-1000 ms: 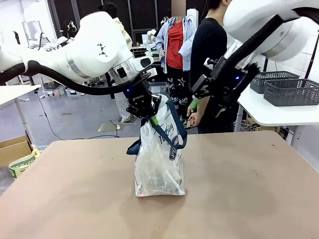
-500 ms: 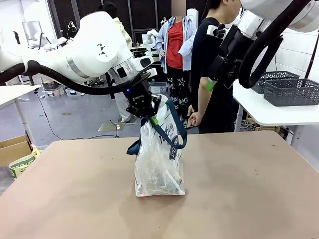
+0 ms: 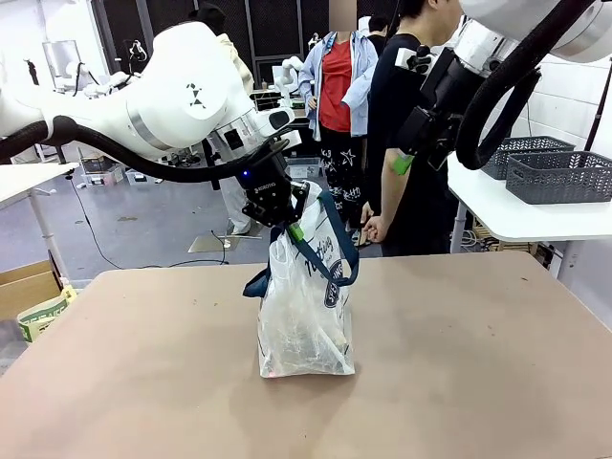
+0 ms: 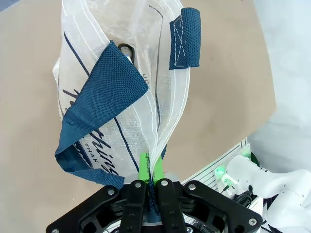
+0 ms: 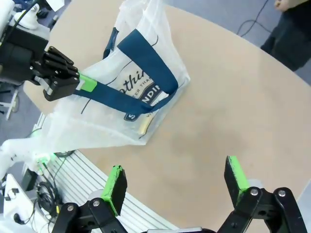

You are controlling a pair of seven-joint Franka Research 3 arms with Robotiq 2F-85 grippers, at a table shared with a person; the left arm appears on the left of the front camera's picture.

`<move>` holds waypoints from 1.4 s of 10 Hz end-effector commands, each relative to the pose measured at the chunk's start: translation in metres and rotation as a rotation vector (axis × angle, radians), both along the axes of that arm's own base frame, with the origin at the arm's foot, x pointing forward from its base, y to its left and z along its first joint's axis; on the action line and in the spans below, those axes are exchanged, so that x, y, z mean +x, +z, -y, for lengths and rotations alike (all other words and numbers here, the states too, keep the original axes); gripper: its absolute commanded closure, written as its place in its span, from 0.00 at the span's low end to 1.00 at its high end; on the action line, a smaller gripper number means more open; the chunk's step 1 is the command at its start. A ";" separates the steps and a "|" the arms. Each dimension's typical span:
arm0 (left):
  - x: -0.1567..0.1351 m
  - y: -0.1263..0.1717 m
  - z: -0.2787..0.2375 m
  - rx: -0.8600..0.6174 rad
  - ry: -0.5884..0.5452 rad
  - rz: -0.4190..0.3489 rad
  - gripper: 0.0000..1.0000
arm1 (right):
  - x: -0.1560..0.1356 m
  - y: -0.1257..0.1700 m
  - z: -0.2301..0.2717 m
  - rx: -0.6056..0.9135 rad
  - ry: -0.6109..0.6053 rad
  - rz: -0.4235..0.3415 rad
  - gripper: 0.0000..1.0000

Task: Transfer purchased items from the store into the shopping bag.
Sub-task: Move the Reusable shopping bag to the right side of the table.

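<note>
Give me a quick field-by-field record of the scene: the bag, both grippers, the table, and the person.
Bag: translucent white plastic shopping bag with navy strap handles, upright on the table, some items inside
Left gripper: shut on the bag's top edge
Right gripper: open, empty, raised above the table
Table: tan tabletop
Person: hand at the far edge, touching nothing
</note>
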State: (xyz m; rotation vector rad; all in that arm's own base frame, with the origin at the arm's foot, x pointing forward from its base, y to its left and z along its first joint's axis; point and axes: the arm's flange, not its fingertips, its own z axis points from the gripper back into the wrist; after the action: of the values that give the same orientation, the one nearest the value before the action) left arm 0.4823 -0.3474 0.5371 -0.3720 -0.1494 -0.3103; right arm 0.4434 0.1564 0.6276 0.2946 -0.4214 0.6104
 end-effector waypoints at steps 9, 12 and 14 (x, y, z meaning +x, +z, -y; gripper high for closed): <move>0.014 0.040 0.008 0.399 0.025 -0.064 1.00 | -0.003 -0.001 0.002 -0.011 -0.002 -0.007 0.00; 0.022 0.052 0.011 0.502 0.029 -0.048 1.00 | -0.003 -0.001 0.002 -0.011 -0.002 -0.007 0.00; 0.040 0.071 -0.019 0.567 0.154 -0.023 1.00 | -0.003 -0.001 0.002 -0.011 -0.002 -0.007 0.00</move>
State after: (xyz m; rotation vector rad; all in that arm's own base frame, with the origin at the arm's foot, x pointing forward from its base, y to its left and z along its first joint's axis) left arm 0.5088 -0.3374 0.5847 0.1352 -0.0374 -0.2692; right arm 0.4433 0.1565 0.6277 0.2950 -0.4216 0.6108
